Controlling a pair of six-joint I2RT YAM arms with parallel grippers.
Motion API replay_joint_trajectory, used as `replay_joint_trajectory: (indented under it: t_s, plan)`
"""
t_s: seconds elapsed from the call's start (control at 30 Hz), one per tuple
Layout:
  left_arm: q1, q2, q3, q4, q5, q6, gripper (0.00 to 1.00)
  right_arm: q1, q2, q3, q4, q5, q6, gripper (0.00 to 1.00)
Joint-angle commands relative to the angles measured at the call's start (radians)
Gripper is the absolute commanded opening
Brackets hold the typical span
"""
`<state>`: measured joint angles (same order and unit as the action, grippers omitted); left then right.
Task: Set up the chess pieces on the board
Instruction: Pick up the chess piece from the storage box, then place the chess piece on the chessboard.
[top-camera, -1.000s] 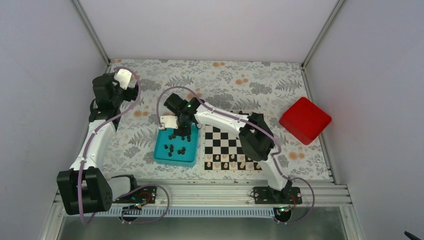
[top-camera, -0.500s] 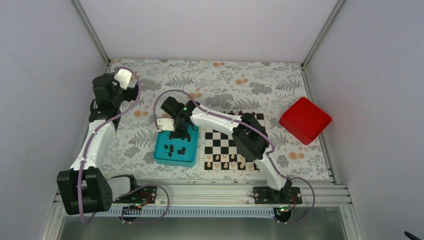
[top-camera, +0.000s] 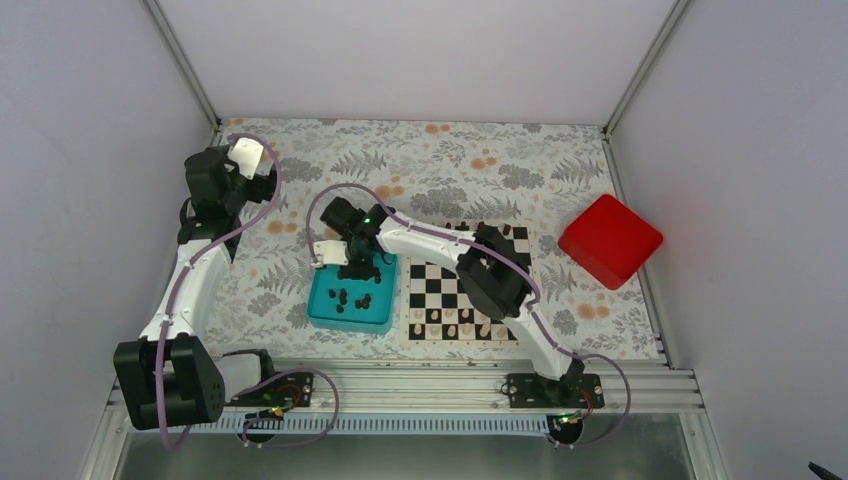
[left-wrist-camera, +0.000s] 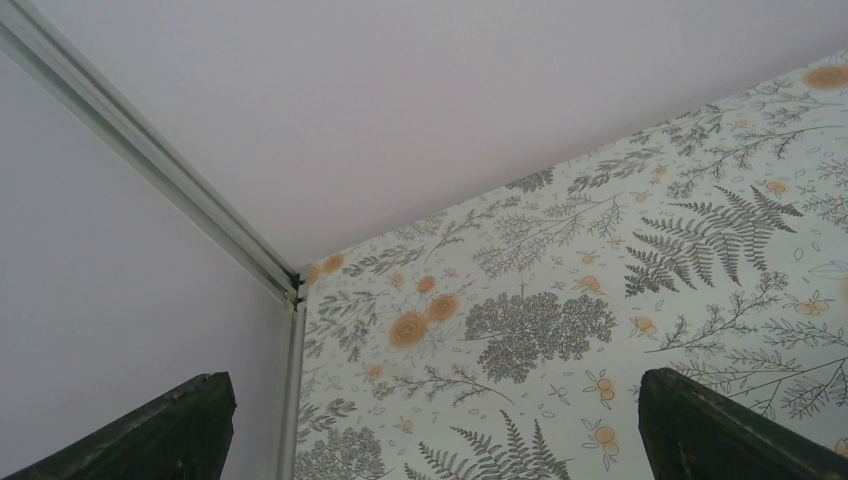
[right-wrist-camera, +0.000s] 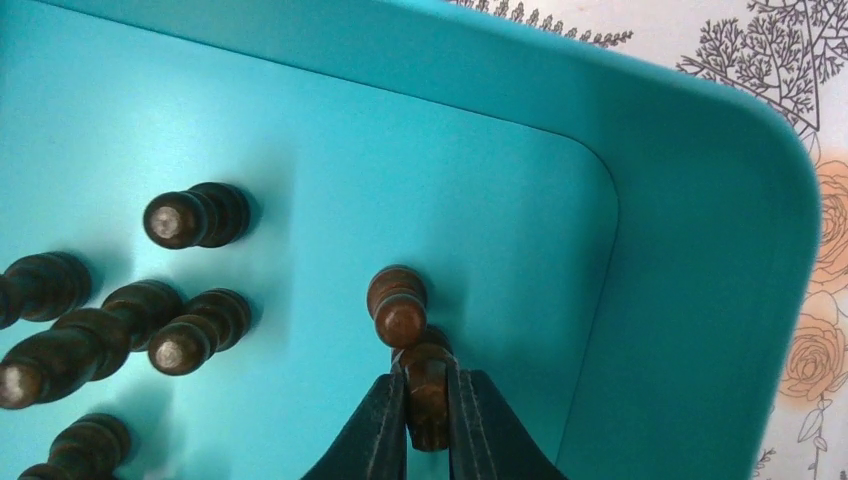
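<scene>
Right hand (right-wrist-camera: 425, 385), nearly closed, gripped one of the chess pieces (right-wrist-camera: 398, 300), lying in the teal tray (right-wrist-camera: 690, 250) just beside the board (top-camera: 450, 285); many more lay there, so most dark pieces seemed left to place.

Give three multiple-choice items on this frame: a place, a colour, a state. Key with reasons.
1. Of the black-and-white chequered board, the red box and the teal square tray, the right gripper is in: A board; B box; C tray.
2. The small chess piece it pinches is: A cream; B dark brown; C red.
3. The left gripper is: A open, empty; B shut on a piece; C shut on the tray.
Key: C, teal walls surround it; B, the body between its closed fingers is dark brown; A, only floral tablecloth shows between its wide-apart fingers.
</scene>
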<state>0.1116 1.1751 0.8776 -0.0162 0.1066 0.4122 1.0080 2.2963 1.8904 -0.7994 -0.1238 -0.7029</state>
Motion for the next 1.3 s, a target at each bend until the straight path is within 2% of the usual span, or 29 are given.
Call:
replay_joint_trajectory:
  t_s: [0.0,0.27,0.57,0.83,1.27]
  plan:
    - [0.005,-0.007,-0.014,0.026,0.015,0.013,1.00,0.008,-0.036,0.004,0.024,-0.028,0.010,0.06]
    - [0.006,-0.012,-0.014,0.026,0.012,0.014,1.00,-0.019,-0.219,-0.018,-0.017,-0.007,0.033,0.04]
    - [0.007,-0.009,-0.009,0.022,0.015,0.013,1.00,-0.239,-0.385,-0.086,-0.067,0.019,0.025,0.04]
    - [0.007,-0.012,-0.005,0.016,0.015,0.011,1.00,-0.407,-0.360,-0.169,-0.034,0.021,-0.005,0.04]
    - [0.006,-0.016,-0.006,0.013,0.016,0.011,1.00,-0.445,-0.257,-0.263,-0.007,0.051,-0.023,0.04]
